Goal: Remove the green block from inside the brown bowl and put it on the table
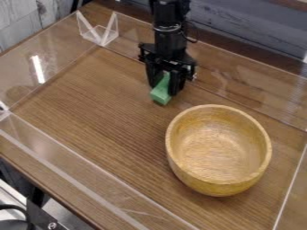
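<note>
I'm working a lab bench; clear plastic walls (48, 54) fence the wooden table (84, 117); robot arm (168, 27) overhead.

clear folded plastic stand (99, 29) up and left of the gripper, grey plank wall (246, 22) behind it

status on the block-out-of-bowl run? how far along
Done: the brown bowl is empty, and the green block is out, away from the bowl at table level. In hand: the tool points down, shut on the block, whose lower end looks to be at the tabletop. Left: open the tool and lift clear.
</note>
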